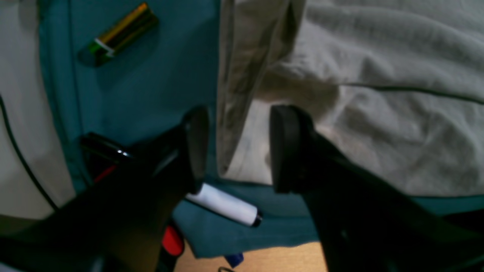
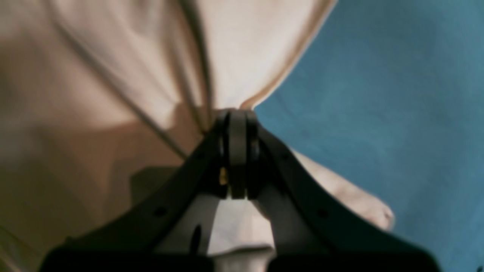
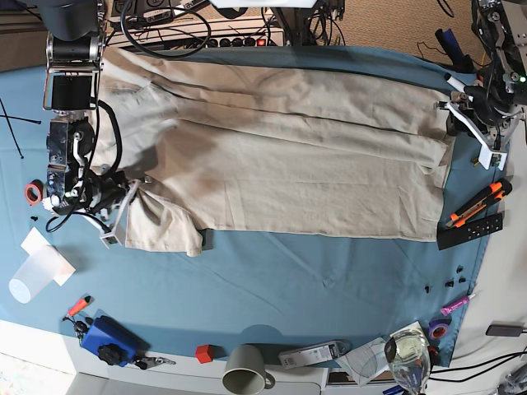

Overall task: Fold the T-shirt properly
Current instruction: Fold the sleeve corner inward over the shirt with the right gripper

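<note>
The beige T-shirt [image 3: 288, 156] lies spread across the blue-teal table cloth [image 3: 313, 271], partly folded lengthwise. My right gripper [image 3: 123, 196] is at the shirt's left end in the base view. In the right wrist view it [image 2: 237, 117] is shut on a bunched fold of the shirt [image 2: 132, 75]. My left gripper [image 3: 451, 123] is at the shirt's right end. In the left wrist view it [image 1: 238, 121] is open, its fingers astride the folded edge and corner of the shirt [image 1: 378, 94].
A green-gold battery [image 1: 121, 32] and a white marker [image 1: 227, 206] lie on the cloth by the left gripper. An orange-black tool [image 3: 478, 206], black strip [image 3: 469, 230], plastic cup [image 3: 29, 276], blue device [image 3: 111, 337], red cube [image 3: 202, 354], grey mug [image 3: 245, 380] and glass [image 3: 408, 354] ring the shirt.
</note>
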`<state>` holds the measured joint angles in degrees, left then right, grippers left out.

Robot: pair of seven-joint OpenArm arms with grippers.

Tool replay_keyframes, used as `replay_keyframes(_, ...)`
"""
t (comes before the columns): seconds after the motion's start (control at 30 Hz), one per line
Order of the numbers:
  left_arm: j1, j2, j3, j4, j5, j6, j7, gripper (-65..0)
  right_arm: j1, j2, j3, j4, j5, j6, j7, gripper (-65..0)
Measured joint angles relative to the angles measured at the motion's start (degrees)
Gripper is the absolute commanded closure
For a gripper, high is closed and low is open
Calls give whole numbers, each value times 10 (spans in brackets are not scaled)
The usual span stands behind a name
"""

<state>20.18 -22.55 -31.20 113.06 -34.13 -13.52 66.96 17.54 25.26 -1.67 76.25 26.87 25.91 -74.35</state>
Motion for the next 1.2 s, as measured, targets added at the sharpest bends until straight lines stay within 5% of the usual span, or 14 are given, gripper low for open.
replay_keyframes(0.1, 0, 0, 0, 0, 0, 0, 0, -269, 6, 1, 13, 3, 0, 0, 1, 0)
replay_keyframes(0.27, 0, 0, 0, 0, 0, 0, 0, -269, 12, 3, 14, 3, 0, 10, 2, -220)
replay_keyframes(0.43, 1, 0, 0, 0, 0, 0, 0, -269, 38, 3, 14, 3, 0, -6, 15, -224)
replay_keyframes(0.57, 1, 0, 0, 0, 0, 0, 0, -269, 78, 1, 32, -1, -75, -31, 98, -224)
replay_keyframes(0.93, 1, 0, 0, 0, 0, 0, 0, -269, 147, 0, 35, -212, -86, -43, 187, -224)
replay_keyframes(1.2, -1, 0, 0, 0, 10, 0, -28, -269, 147, -4, 36, -303, -58, 11, 204, -224)
